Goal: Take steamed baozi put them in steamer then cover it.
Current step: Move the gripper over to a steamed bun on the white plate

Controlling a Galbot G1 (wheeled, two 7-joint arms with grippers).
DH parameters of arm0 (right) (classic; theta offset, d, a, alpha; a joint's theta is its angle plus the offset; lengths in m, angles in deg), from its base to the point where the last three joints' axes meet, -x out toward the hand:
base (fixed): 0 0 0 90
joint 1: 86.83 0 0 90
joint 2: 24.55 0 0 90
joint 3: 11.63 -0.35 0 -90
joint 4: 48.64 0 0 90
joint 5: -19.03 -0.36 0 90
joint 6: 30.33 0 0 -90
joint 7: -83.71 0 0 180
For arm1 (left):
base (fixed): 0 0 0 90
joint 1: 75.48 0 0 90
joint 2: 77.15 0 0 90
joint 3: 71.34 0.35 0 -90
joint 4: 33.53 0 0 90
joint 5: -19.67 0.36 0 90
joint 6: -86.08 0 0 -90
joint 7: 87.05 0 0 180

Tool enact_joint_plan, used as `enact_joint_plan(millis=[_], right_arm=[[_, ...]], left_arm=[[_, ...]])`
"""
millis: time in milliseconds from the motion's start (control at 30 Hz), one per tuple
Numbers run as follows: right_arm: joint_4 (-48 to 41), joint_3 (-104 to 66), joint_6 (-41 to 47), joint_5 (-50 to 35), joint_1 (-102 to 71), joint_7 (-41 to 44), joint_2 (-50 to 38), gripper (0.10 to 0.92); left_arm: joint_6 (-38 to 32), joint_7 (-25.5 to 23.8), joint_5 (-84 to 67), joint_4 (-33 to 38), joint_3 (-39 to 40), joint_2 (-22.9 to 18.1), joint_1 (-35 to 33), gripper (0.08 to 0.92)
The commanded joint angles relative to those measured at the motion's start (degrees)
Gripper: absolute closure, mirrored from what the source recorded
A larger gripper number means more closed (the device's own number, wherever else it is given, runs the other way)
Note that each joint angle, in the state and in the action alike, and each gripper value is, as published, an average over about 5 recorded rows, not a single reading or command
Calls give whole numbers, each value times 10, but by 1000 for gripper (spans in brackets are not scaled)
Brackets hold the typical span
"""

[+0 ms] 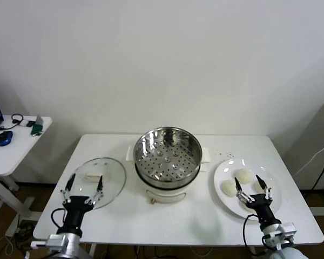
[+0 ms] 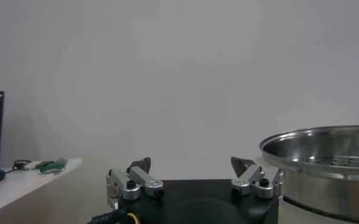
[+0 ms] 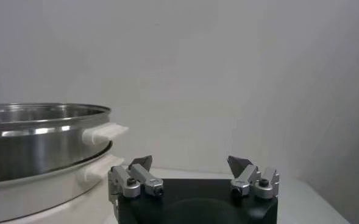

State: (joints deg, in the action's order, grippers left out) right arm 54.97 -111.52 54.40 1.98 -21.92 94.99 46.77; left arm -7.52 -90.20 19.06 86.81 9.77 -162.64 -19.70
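Note:
The steel steamer (image 1: 168, 154) stands on its white base at the table's middle, with nothing in it. The glass cover (image 1: 99, 180) with its white handle lies flat on the table to its left. Off-white baozi (image 1: 243, 176) sit on a white plate (image 1: 222, 171) at the right; I make out three, partly hidden by my right gripper. My left gripper (image 1: 85, 183) is open over the cover's near edge. My right gripper (image 1: 252, 184) is open over the plate's near side. The steamer also shows in the left wrist view (image 2: 325, 163) and right wrist view (image 3: 36, 137).
A white side table (image 1: 13, 141) with a blue mouse and small items stands at the far left. A wire handle (image 1: 164, 200) hangs at the cooker's front. The white wall is close behind the table.

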Motion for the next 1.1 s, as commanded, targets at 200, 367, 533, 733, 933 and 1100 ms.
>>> enact_joint_plan(millis=[200,367,533,733,933,1100], right_arm=[[-65,17,93,39,106,106,-188,203],[-134,52,117,67,175,261,-330,203],[-216,153,131,87,301,432,-435,203],[-308,404,132,126,539,526,-484,203],[-375,681,123,140,772,555,-469,203],[-433,874,123,107,908,564,-425,203]], left_arm=[[25,59,5,3,7,8,13,177],[24,59,4,4,7,16,11,177],[23,58,2,0,10,20,11,177],[31,57,-2,-2,13,25,18,177],[45,58,-4,-3,16,31,31,177],[53,58,-9,-5,17,37,37,177]])
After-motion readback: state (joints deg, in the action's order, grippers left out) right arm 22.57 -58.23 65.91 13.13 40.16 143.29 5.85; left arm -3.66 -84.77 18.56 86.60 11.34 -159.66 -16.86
